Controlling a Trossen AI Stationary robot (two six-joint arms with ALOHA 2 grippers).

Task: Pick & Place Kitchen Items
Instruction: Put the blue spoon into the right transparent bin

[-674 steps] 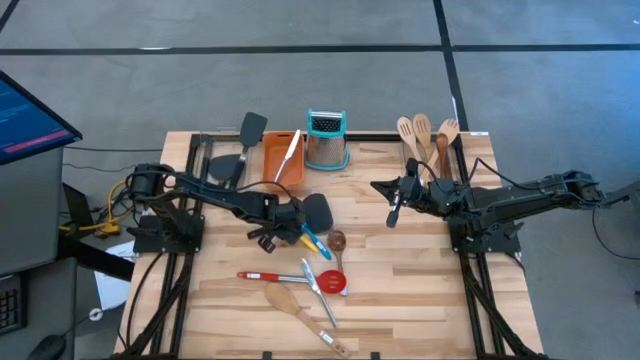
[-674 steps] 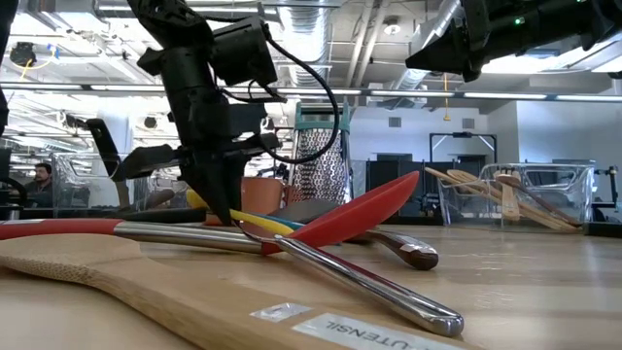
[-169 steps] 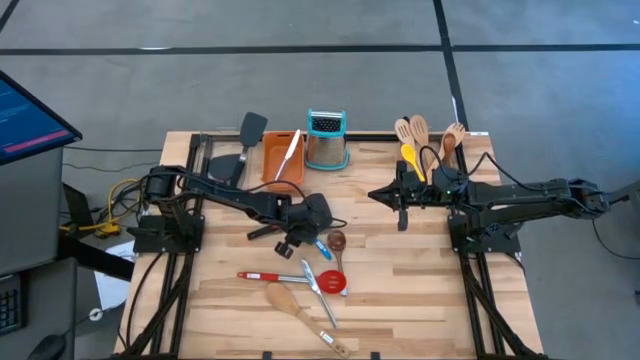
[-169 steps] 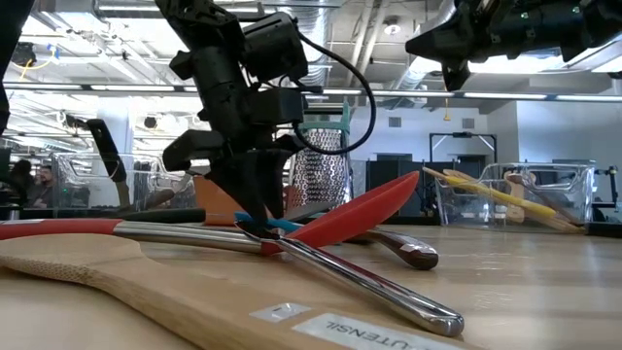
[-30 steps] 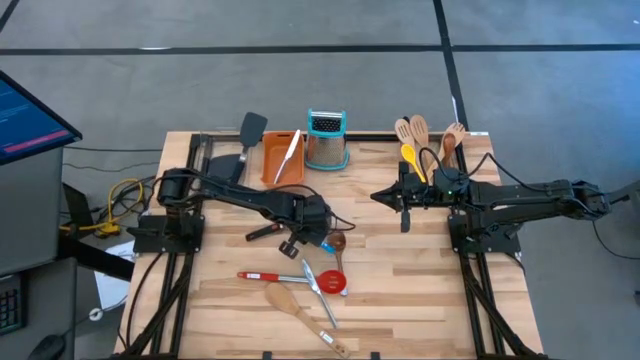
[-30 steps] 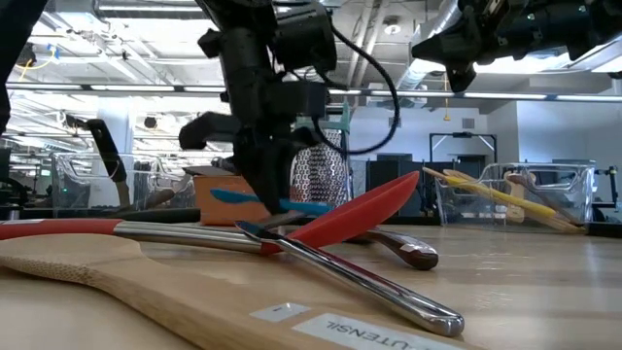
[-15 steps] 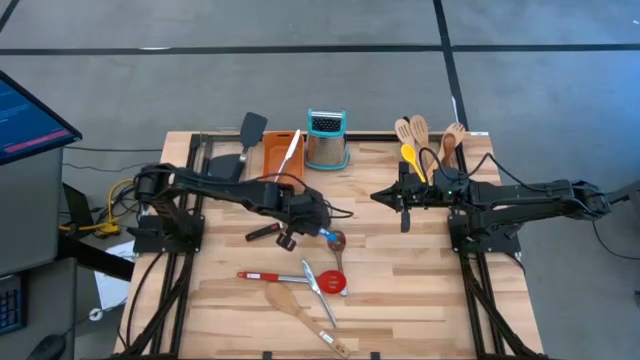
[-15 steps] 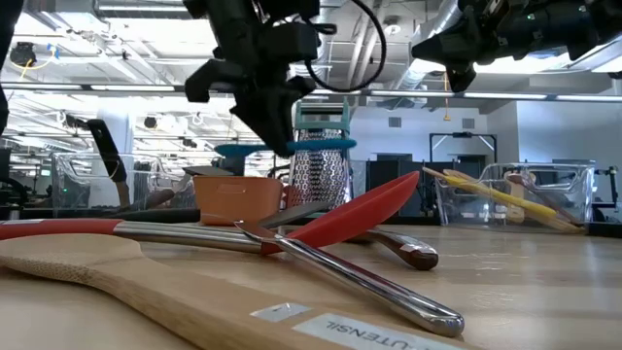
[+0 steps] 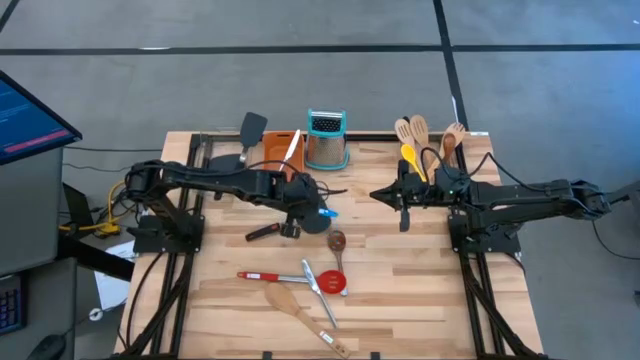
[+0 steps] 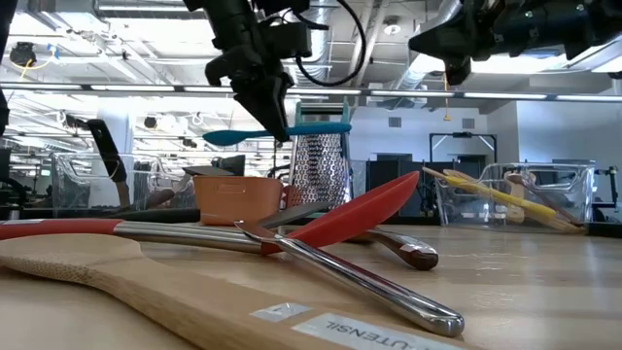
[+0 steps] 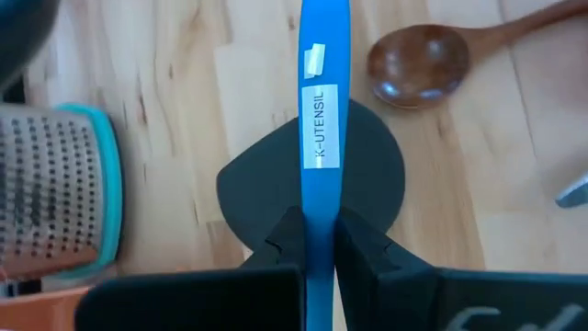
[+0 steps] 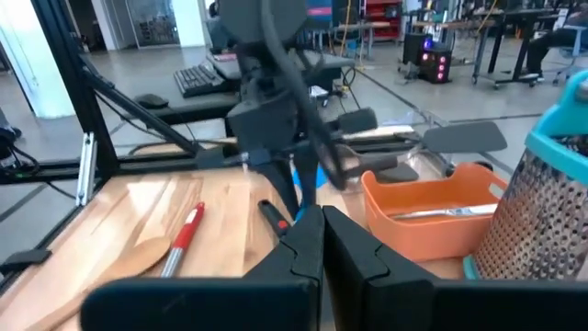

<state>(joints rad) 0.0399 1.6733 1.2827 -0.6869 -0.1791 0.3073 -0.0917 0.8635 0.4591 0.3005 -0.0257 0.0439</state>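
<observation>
The left gripper (image 11: 317,241) pinched the blue spoon (image 11: 322,110) level above the tabletop (image 9: 400,300), clear of the black turner (image 11: 367,175) for carrying, while the right gripper (image 9: 402,211), jaws pressed together, hung empty beside the wooden spoons (image 9: 425,135).

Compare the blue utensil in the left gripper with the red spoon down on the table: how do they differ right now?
The blue utensil is clamped in the left gripper and held level above the table; the red spoon lies free on the wood among other utensils. The blue one carries a white K-UTENSIL label; a white label shows on the red one too. Both are long-handled kitchen items.
</observation>
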